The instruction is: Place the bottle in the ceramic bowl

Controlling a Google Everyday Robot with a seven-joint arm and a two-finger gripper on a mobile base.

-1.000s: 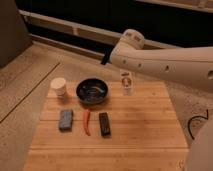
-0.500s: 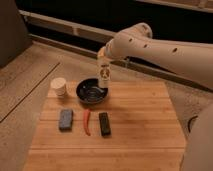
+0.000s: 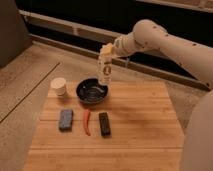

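Gripper (image 3: 107,51) w/ bottle (image 3: 104,72) over bowl (image 3: 92,92); cup (image 3: 59,86) prob. clear.

The table (image 3: 135,145) was of pale wood in planks, with a smooth, matt finish. The ceramic bowl (image 3: 92,92) looked glossy, dark with a bluish shine inside. The bottle (image 3: 105,73) was of whitish, half-clear plastic, held upright above the bowl's right rim by the closed gripper (image 3: 107,51), whose shell looked like smooth matt cream plastic. The white cup (image 3: 59,86) looked matt. The black bar (image 3: 104,123) showed a slight sheen. The floor (image 3: 25,80) looked rough and speckled.
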